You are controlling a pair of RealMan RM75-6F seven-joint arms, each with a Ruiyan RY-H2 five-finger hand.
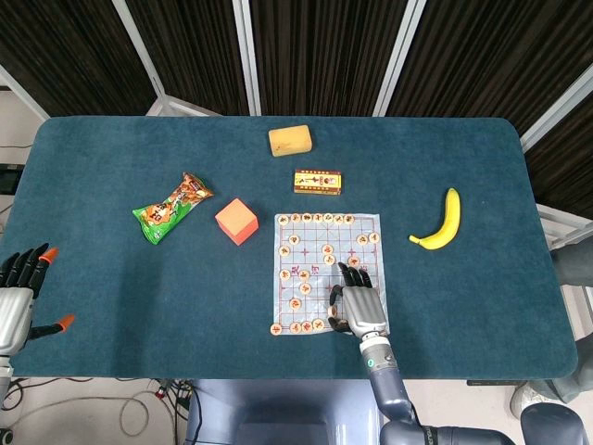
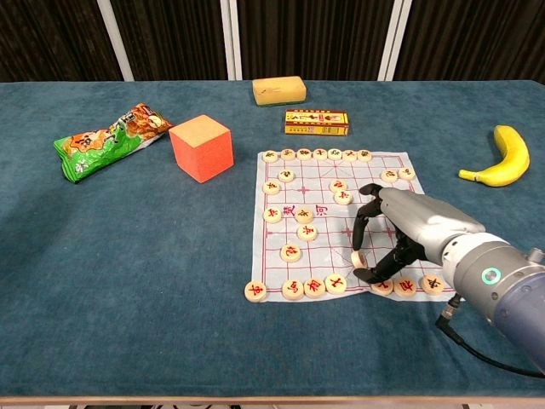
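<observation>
The right hand (image 2: pixel 400 239) sits low over the near right part of the chess sheet (image 2: pixel 319 183), fingers curled, pinching one round piece (image 2: pixel 358 256) tilted up on its edge between thumb and fingertip. More pieces lie just beside it in the near row (image 2: pixel 313 287). The left hand (image 1: pixel 18 292) hangs off the table's (image 1: pixel 111 176) near left corner, fingers spread, holding nothing. An orange cube (image 2: pixel 202 147), snack bag (image 2: pixel 106 141) and banana (image 2: pixel 502 158) lie well apart.
</observation>
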